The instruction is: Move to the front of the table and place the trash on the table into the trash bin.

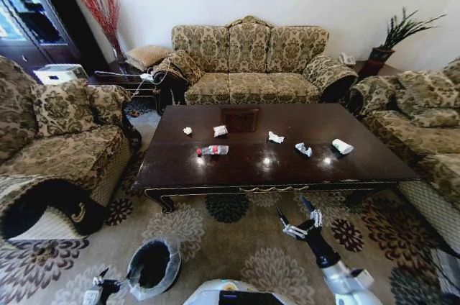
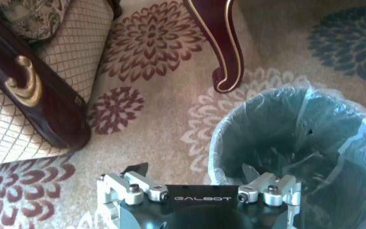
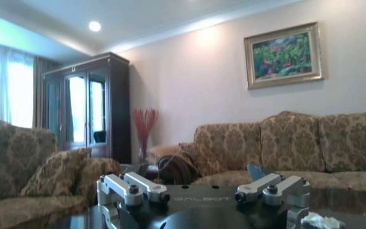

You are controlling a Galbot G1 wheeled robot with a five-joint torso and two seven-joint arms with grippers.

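The dark brown table [image 1: 287, 168] stands ahead of me, between the sofas. On it lies the trash: a small white wad [image 1: 187, 131], a silvery wrapper [image 1: 220, 131], a clear bottle with a red cap [image 1: 213, 150], a crumpled white paper [image 1: 276, 137], another wrapper [image 1: 303, 149] and a white packet [image 1: 343, 147]. The trash bin [image 1: 153, 267], black with a white bag liner, sits on the carpet at my lower left. My left gripper [image 1: 100, 282] hangs open beside the trash bin [image 2: 297, 143]. My right gripper [image 1: 298, 220] is raised and open before the table's front edge, holding nothing.
A three-seat sofa [image 1: 248, 67] stands behind the table, with an armchair [image 1: 65, 147] to the left and another sofa [image 1: 424, 132] to the right. Close by the bin are a table leg [image 2: 218, 43] and the armchair's wooden base [image 2: 36, 95]. Flowered carpet [image 1: 230, 240] lies between me and the table.
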